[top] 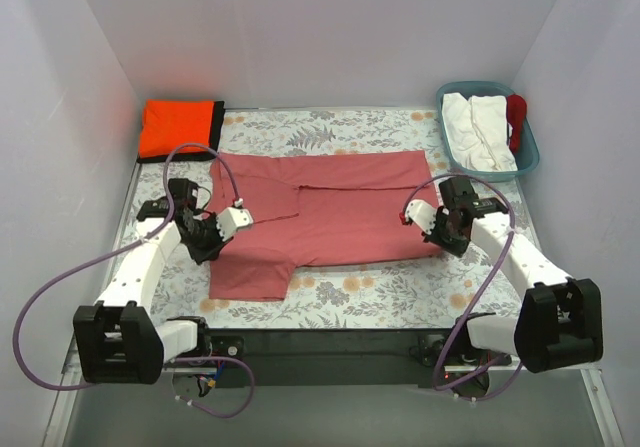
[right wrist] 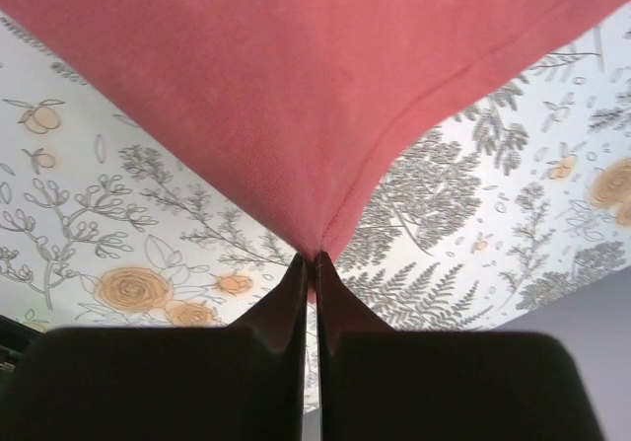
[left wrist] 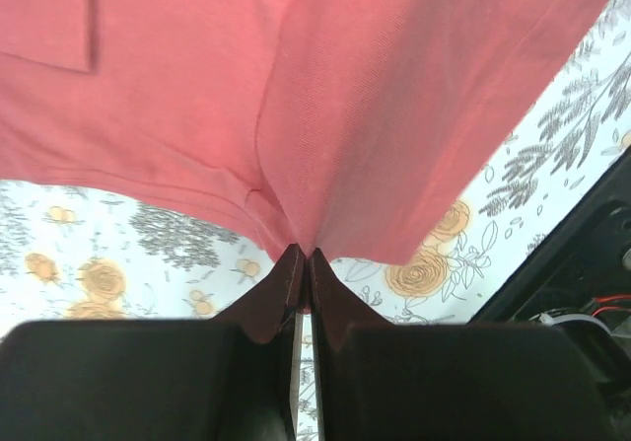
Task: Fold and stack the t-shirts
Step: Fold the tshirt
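The dusty rose-red t-shirt (top: pixel 330 207) lies spread across the middle of the table, its near left sleeve hanging toward the front. My left gripper (top: pixel 212 239) is shut on the shirt's near left part; the left wrist view shows the cloth (left wrist: pixel 296 106) pinched between the closed tips. My right gripper (top: pixel 440 229) is shut on the near right corner, with the hem (right wrist: pixel 325 115) pulled to a point. The bright orange t-shirt (top: pixel 178 127) lies folded square at the far left corner, with a black one (top: pixel 217 127) showing only as an edge beside it.
A teal plastic basket (top: pixel 527 153) at the far right holds white cloth (top: pixel 478 132) and a red item (top: pixel 516 117). The floral table cover (top: pixel 350 292) shows near the front edge. White walls close in on three sides.
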`<action>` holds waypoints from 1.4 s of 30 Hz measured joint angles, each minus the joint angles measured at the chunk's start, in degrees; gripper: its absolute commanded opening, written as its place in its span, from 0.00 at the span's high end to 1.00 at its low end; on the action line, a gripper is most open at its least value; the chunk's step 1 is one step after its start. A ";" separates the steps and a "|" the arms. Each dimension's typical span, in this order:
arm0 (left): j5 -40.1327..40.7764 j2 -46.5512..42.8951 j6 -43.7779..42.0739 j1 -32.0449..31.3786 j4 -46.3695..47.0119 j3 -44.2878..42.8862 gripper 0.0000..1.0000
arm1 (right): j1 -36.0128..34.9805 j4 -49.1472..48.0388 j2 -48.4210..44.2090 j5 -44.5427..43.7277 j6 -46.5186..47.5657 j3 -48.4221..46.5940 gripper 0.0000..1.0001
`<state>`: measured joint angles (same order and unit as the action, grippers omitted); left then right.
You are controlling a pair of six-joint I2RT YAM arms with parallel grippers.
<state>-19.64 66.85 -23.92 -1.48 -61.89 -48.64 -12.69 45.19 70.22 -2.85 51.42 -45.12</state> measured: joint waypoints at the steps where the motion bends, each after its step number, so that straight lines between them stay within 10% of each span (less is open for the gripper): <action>1: -0.46 0.81 0.42 0.17 -0.28 -1.36 1.00 | 0.59 0.35 0.92 0.04 0.31 -1.33 0.99; 18: -3.48 26.43 7.48 1.01 2.19 -25.86 1.00 | 5.01 1.55 24.09 0.90 3.08 -23.54 0.99; 42: -3.30 38.64 9.84 1.90 5.03 -34.60 1.00 | 5.51 1.57 41.64 0.00 4.57 -41.22 0.99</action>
<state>-22.94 105.49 -14.09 0.43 -56.86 -83.24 -7.18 46.76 111.85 -2.85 55.99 -86.35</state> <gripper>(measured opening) 0.018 0.030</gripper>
